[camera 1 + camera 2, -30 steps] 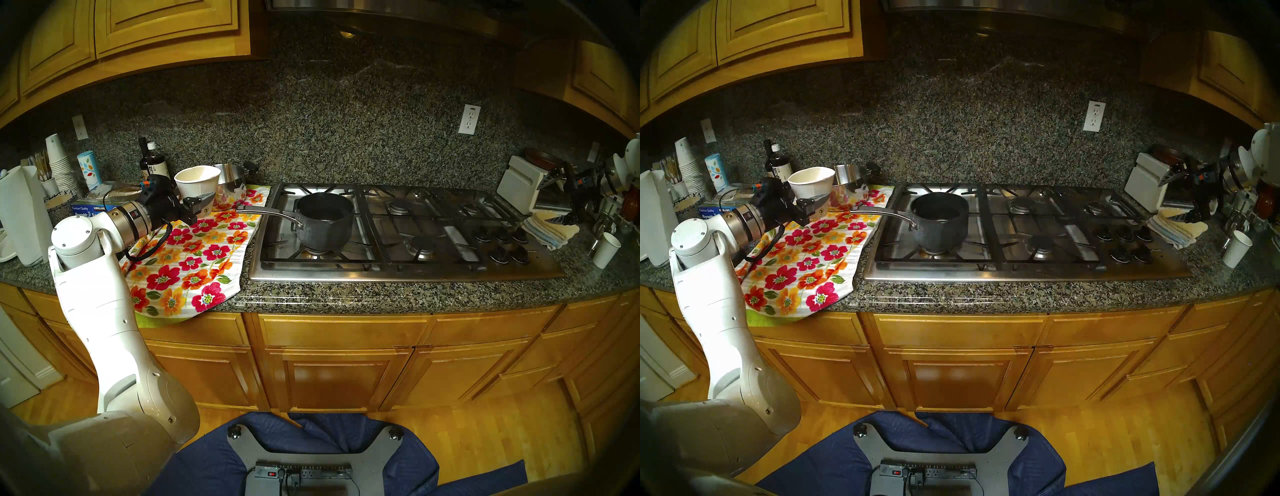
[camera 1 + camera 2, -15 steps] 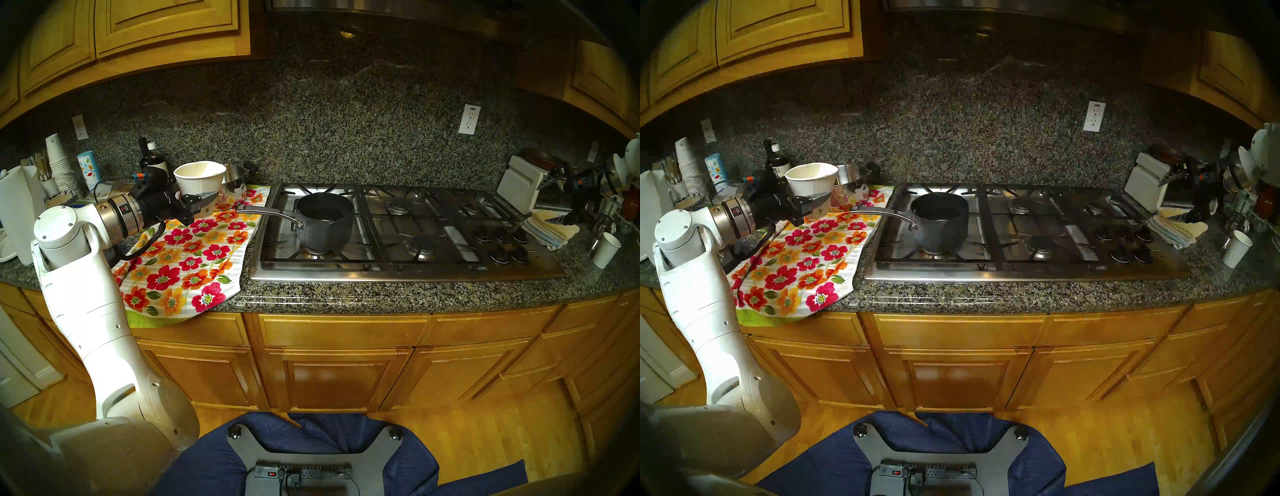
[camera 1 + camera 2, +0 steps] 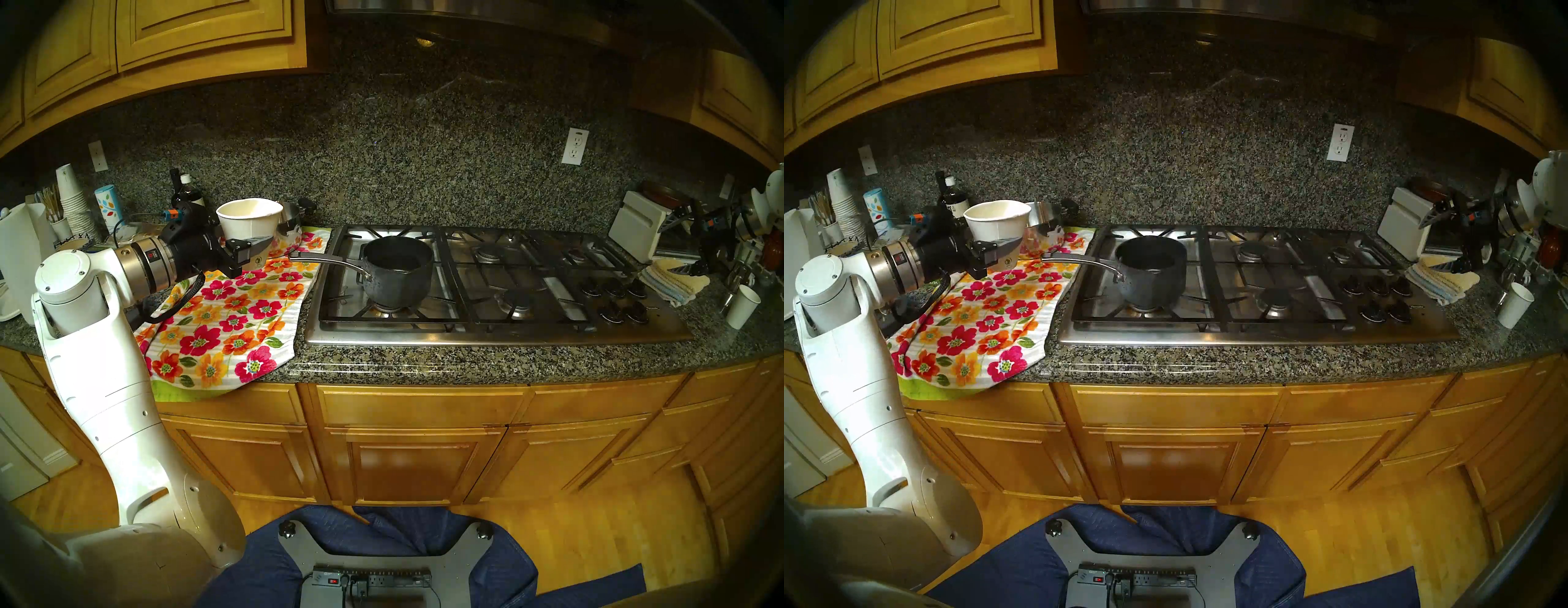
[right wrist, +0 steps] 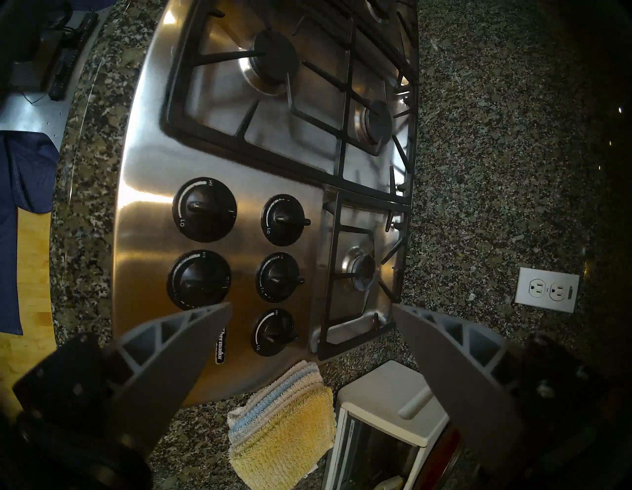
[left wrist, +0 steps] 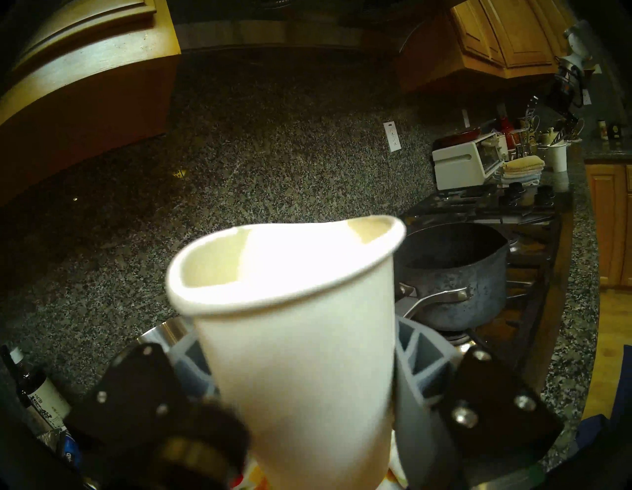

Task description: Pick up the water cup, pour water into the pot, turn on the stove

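Now left end effector (image 3: 254, 248) pinching water cup (image 3: 250, 225) upright, left of pot (image 3: 399, 271).

Matt white paper water cup (image 3: 249, 225), seemingly rough dark pot (image 3: 398, 271), brushed glossy steel stove (image 3: 500, 331), speckled polished granite counter (image 3: 424, 361).

A flowered cloth towel (image 3: 237, 322) is spread on the speckled granite surface (image 3: 424, 365). A shiny steel pot (image 3: 290, 218) is set at its far edge. A white toaster oven (image 3: 638, 225) and folded yellow cloths (image 3: 674, 280) are seen beyond.

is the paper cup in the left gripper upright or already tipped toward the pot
Upright. The water cup sits rim-up in the left gripper, its mouth facing the ceiling, to the left of the pot and not yet over it.
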Controlling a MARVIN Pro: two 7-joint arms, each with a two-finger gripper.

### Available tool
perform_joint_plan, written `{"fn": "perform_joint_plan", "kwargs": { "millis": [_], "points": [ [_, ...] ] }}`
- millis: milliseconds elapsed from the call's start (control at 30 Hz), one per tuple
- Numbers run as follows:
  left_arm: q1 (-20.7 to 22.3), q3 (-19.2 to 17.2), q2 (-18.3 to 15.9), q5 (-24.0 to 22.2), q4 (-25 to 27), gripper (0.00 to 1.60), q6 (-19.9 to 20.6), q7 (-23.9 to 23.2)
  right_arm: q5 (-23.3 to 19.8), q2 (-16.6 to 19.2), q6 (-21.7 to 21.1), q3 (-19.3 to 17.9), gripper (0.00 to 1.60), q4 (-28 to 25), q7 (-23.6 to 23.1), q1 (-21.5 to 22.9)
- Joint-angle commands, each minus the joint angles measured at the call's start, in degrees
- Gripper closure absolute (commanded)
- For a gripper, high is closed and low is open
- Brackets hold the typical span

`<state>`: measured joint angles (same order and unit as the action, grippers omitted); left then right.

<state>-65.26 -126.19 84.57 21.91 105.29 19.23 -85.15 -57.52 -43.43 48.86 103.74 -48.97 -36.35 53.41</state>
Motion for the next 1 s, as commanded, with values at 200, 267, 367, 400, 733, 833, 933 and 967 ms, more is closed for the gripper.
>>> {"fn": "perform_joint_plan", "kwargs": {
  "millis": [200, 267, 367, 400, 733, 833, 933, 967],
  "points": [
    [-0.9, 4.6, 1.3, -0.1, 3.3, 1.05, 2.2, 0.2, -0.2, -0.5, 0.1, -0.4, 0.00, 1.2, 0.5, 1.5],
    [-1.0, 5.5, 1.5, 0.2, 3.1, 1.05, 2.3, 0.2, -0.2, -0.5, 0.1, -0.4, 0.00, 1.2, 0.5, 1.5],
    [-1.1, 6.8, 1.7, 0.5, 2.7, 1.05, 2.4, 0.2, -0.2, -0.5, 0.1, -0.4, 0.00, 1.2, 0.5, 1.5],
    [-1.2, 7.3, 1.9, 0.6, 2.5, 1.05, 2.3, 0.5, -0.2, -0.5, 0.1, -0.4, 0.00, 1.2, 0.5, 1.5],
    [0.9, 12.9, 2.9, 2.8, -1.7, 1.05, 2.0, 3.3, -0.2, -0.5, 0.1, -0.4, 0.00, 1.2, 0.4, 1.5],
    [2.0, 14.6, 3.2, 3.5, -3.5, 1.05, 1.9, 4.1, -0.2, -0.5, 0.1, -0.4, 0.00, 1.2, 0.4, 1.5],
    [3.1, 16.0, 3.2, 4.3, -5.4, 1.05, 1.5, 4.7, -0.2, -0.5, 0.1, -0.4, 0.00, 1.2, 0.4, 1.5],
    [3.6, 16.4, 3.2, 4.6, -6.1, 1.05, 1.3, 4.9, -0.2, -0.5, 0.1, -0.4, 0.00, 1.2, 0.4, 1.5]
  ]
}}
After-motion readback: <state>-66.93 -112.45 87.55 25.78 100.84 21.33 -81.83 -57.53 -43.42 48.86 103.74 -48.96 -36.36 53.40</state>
